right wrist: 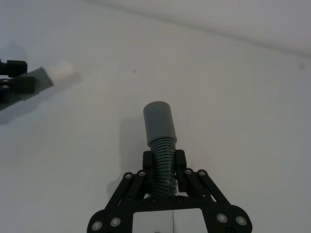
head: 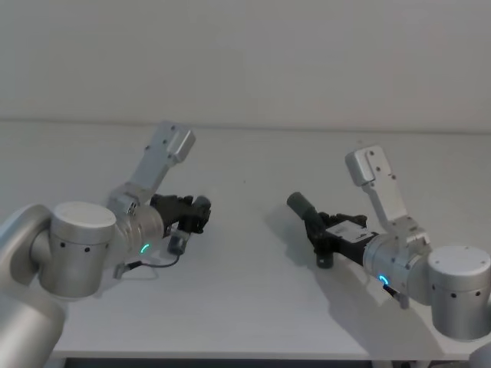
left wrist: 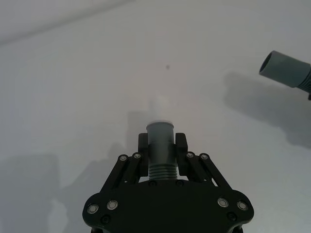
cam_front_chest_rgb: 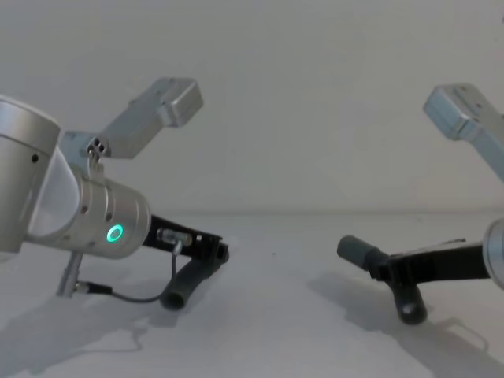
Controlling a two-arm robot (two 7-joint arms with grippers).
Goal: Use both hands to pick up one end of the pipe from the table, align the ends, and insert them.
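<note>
The pipe is in two dark grey hose pieces, one in each gripper, with a wide gap of bare table (head: 245, 307) between them. My left gripper (head: 196, 216) (left wrist: 161, 146) (cam_front_chest_rgb: 214, 252) is shut on the left piece's smooth cuff (left wrist: 160, 132), from which a white tip (left wrist: 159, 104) sticks out. My right gripper (head: 319, 231) (right wrist: 164, 163) (cam_front_chest_rgb: 387, 272) is shut on the ribbed part of the right piece (head: 308, 215), whose smooth cuff (right wrist: 159, 121) (cam_front_chest_rgb: 356, 252) points toward the left one. Each piece's bent lower end hangs close to the table.
A thin grey cable (head: 157, 264) (cam_front_chest_rgb: 130, 298) loops under the left wrist. The table's front edge (head: 253, 356) runs near the arms, and a pale wall (head: 245, 54) rises behind the table.
</note>
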